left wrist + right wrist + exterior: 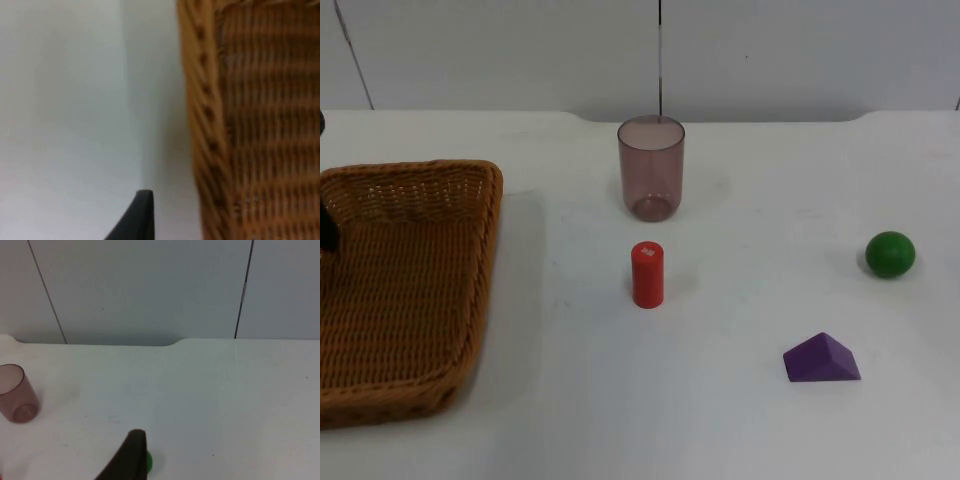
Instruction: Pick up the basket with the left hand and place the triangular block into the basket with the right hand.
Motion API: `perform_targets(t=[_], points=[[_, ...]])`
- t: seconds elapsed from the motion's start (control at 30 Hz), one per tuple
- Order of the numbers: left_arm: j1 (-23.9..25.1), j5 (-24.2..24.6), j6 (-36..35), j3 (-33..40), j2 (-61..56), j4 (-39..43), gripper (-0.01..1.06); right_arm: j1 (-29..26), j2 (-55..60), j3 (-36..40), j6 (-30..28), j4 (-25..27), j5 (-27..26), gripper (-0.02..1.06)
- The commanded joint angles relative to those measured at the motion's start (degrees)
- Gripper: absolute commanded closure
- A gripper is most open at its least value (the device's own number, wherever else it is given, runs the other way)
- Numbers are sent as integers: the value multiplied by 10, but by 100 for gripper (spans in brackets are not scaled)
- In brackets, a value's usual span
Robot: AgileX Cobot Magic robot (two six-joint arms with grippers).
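The woven wicker basket lies at the table's left side, its near end running toward the front edge. A dark piece of my left gripper shows at the picture's left edge, over the basket's left rim. In the left wrist view, the left gripper is just outside the basket's rim, over bare table. The purple triangular block rests at the front right, untouched. My right gripper hangs high above the table, well away from the green ball and the block.
A translucent pink cup stands at mid-back, also seen as the cup from the right wrist. A red cylinder stands upright in front of it. The green ball sits at the right. The grey partition wall closes the back.
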Motion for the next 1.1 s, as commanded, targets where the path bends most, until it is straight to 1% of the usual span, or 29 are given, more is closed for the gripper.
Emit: perform_targets(t=[0.0, 0.13, 0.5, 0.83, 0.9, 0.93, 0.97, 1.03, 1.07], points=[[3, -16, 4, -4, 7, -6, 0, 3, -1, -3, -2, -5, -5, 0], [3, -29, 4, -5, 26, -1, 0, 3, -1, -3, -2, -5, -4, 0], [3, -22, 4, -22, 89, 9, 0, 3, -1, -3, -2, -5, -4, 0], [3, 15, 4, -57, 116, 26, 1, 3, -1, -3, -2, -2, 0, 0], [3, 17, 4, -57, 120, 34, 7, 3, -1, -3, -2, -2, 2, 0], [3, 18, 4, -57, 122, 38, 14, 3, -1, -3, -2, -2, 3, 0], [3, 18, 4, -57, 122, 38, 14, 3, -1, -3, -2, -2, 3, 0], [3, 17, 3, -57, 123, 39, 34, 3, -1, -3, -2, -2, 7, 0], [3, 16, -2, -57, 123, 39, 54, 3, -1, -3, -2, -2, 7, 0]])
